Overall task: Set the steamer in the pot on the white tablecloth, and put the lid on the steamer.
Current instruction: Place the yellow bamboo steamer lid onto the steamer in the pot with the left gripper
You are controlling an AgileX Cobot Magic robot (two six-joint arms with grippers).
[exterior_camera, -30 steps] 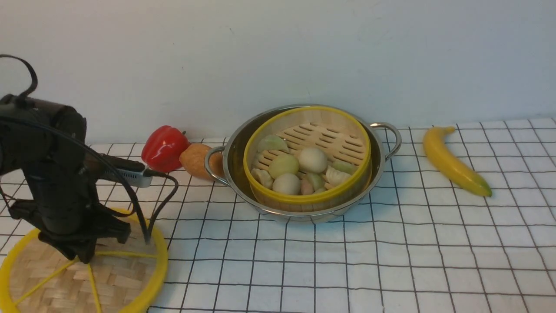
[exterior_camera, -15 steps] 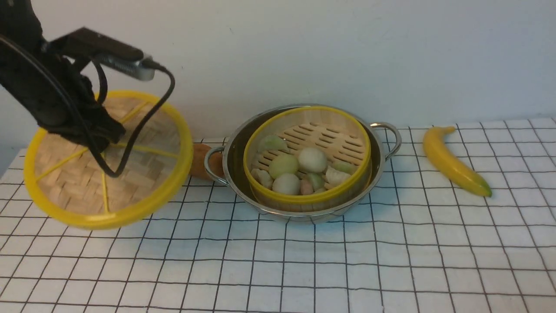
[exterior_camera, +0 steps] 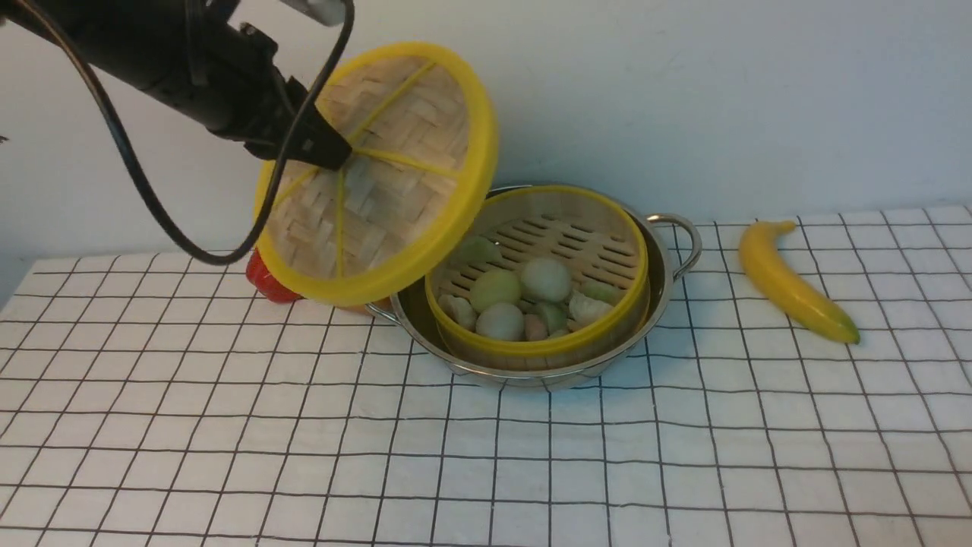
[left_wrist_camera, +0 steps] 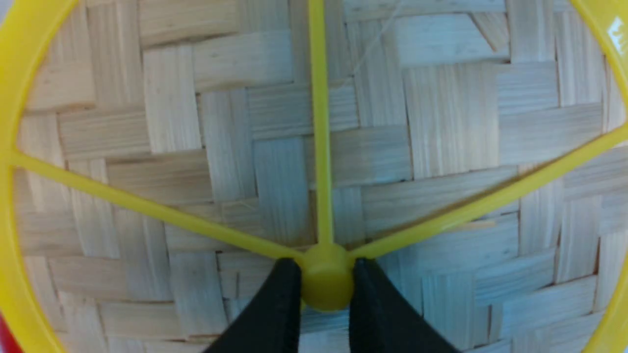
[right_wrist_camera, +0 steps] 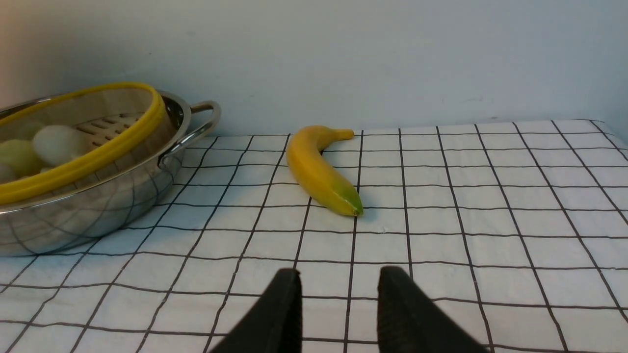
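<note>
The steamer [exterior_camera: 537,228], a yellow-rimmed bamboo basket with pale dumplings and buns, sits inside the shiny steel pot [exterior_camera: 667,273] on the white tablecloth [exterior_camera: 531,456]. My left gripper [exterior_camera: 334,156] is shut on the yellow centre hub of the lid [exterior_camera: 395,114]. The woven lid hangs tilted in the air, up and left of the pot, its lower edge over the pot's left rim. In the left wrist view the lid [left_wrist_camera: 441,122] fills the picture and the gripper [left_wrist_camera: 326,267] pinches the hub. My right gripper [right_wrist_camera: 338,277] stands open over bare cloth, right of the pot [right_wrist_camera: 98,206] and steamer [right_wrist_camera: 88,157].
A banana [exterior_camera: 793,279] lies on the cloth right of the pot, also in the right wrist view as the banana [right_wrist_camera: 321,171]. A red pepper [exterior_camera: 266,282] peeks out behind the lid's lower edge. A pale wall runs along the back.
My left arm has lifted the lid off the cloth at the front left and carried it up and right, to the pot's left rim. The lid now tilts more steeply.
</note>
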